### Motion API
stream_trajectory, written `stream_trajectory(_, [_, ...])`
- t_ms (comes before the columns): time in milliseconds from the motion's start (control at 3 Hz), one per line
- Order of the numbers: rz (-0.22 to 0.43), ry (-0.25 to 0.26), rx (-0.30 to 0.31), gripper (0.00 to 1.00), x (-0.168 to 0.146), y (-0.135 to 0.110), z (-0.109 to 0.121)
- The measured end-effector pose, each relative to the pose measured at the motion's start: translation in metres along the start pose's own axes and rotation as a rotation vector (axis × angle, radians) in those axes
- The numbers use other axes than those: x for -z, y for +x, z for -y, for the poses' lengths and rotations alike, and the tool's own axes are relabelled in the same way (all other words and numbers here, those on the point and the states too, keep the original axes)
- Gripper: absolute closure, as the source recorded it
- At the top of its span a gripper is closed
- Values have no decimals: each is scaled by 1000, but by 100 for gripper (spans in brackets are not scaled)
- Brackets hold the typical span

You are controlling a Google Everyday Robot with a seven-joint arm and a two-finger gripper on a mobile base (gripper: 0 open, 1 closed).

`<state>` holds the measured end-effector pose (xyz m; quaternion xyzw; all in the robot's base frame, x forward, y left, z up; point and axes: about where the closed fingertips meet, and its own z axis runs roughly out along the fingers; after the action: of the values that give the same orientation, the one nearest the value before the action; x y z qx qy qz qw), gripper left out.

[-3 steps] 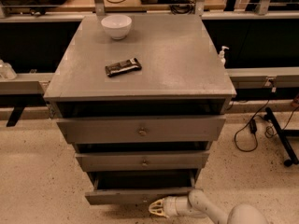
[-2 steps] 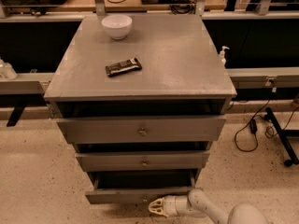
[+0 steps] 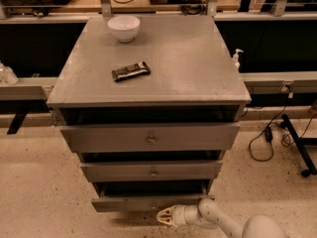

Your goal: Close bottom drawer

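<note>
The grey cabinet (image 3: 148, 83) has three drawers, all pulled out a little. The bottom drawer (image 3: 133, 203) is the lowest one, and its flat front sticks out furthest at the floor. My gripper (image 3: 163, 216) sits at the bottom of the camera view, just below and in front of the bottom drawer's front near its middle. Its pale fingertips point left towards the drawer. The white arm (image 3: 218, 219) reaches in from the lower right.
On the cabinet top lie a white bowl (image 3: 124, 28) and a dark snack bar (image 3: 130, 71). A black stand and cables (image 3: 292, 143) are on the floor at the right. A small bottle (image 3: 237, 58) stands behind the cabinet's right edge.
</note>
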<state>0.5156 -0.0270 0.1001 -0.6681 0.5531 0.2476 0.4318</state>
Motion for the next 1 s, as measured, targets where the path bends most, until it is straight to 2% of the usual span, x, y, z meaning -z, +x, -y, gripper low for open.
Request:
stream_trajectory(333, [3, -30, -4, 100, -8, 3, -19])
stream_trajectory(667, [-5, -46, -4, 100, -16, 4, -21])
stream_trajectory(1000, [-13, -23, 7, 100, -16, 1, 0])
